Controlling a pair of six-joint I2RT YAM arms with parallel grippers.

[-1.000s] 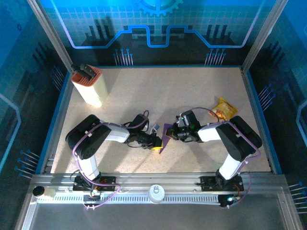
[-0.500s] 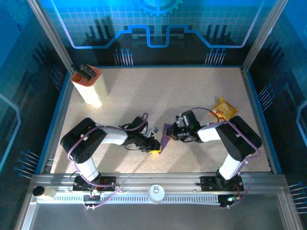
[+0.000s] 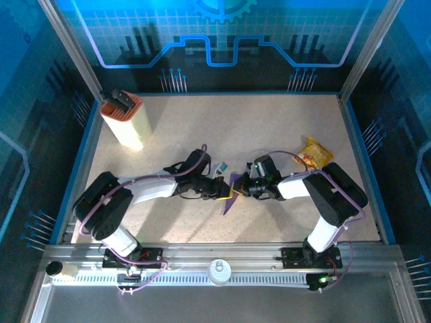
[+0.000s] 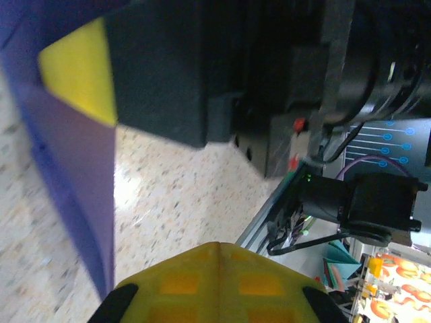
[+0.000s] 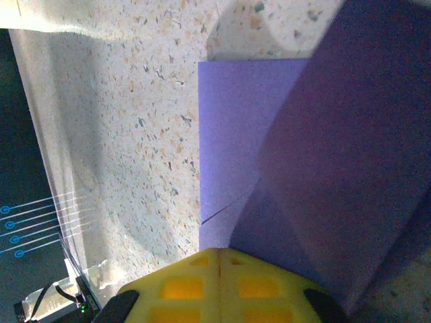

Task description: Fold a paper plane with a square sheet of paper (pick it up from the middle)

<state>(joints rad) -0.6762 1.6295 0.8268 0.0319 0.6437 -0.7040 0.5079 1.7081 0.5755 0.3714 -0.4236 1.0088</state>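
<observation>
Top external view: the square sheet of paper [image 3: 231,193], already creased into a pointed, partly triangular shape, lies just toward 6 o'clock from the middle of the surface [image 3: 222,134], between the two tools. The right tool [image 3: 246,188], at the paper's 3 o'clock, is closed narrow on it. Its wrist view has the purple sheet running in under the yellow finger [image 5: 219,282], with a darker flap folded over. The left tool [image 3: 222,191], at the paper's 9 o'clock, is closed tight and raised off the surface; whether paper sits between its pads I cannot tell. I judge this a mid-fold step, setting a crease. The next move calls for pressing firmly along that crease without tearing, the right tool anchoring the sheet.
</observation>
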